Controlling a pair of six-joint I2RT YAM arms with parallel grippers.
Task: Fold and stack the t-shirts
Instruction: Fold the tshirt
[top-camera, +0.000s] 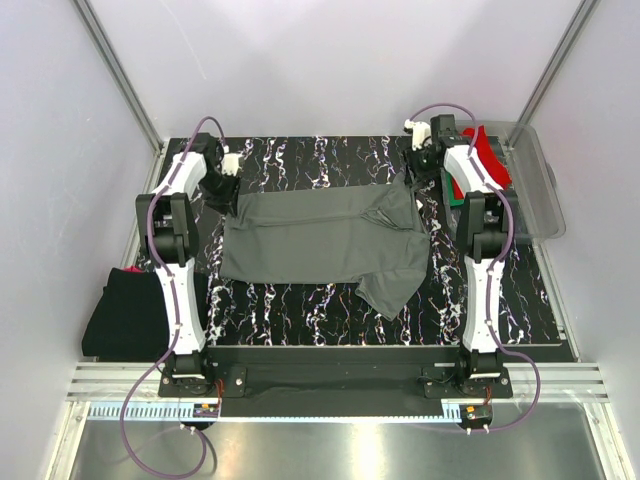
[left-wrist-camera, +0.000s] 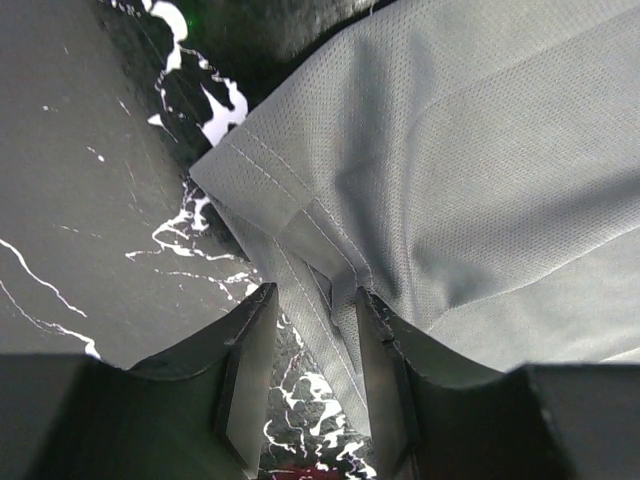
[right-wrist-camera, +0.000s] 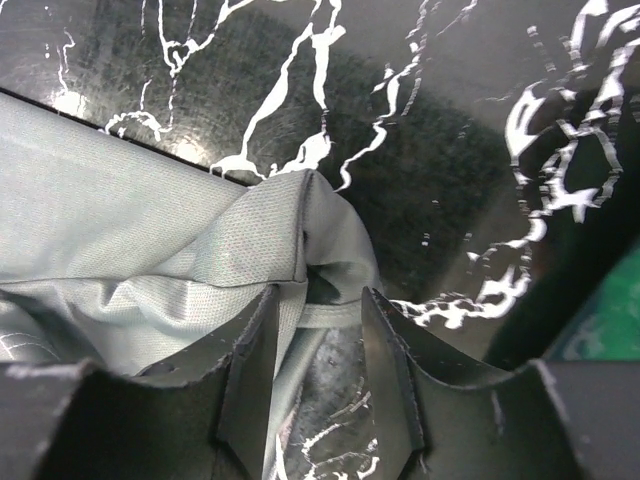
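A dark grey t-shirt lies spread on the black marbled mat, one sleeve trailing toward the near right. My left gripper is low at the shirt's far left corner. In the left wrist view the stitched hem of the grey t-shirt runs between the parted fingers of that gripper, with mat showing in the gap. My right gripper is at the far right corner. Its jaws stand open around a bunched fold of the grey t-shirt. A red t-shirt lies in the tub.
A clear plastic tub stands at the back right, beside the right arm. A black t-shirt lies folded on the mat's near left part, next to the left arm. White walls with metal rails close in the back and sides.
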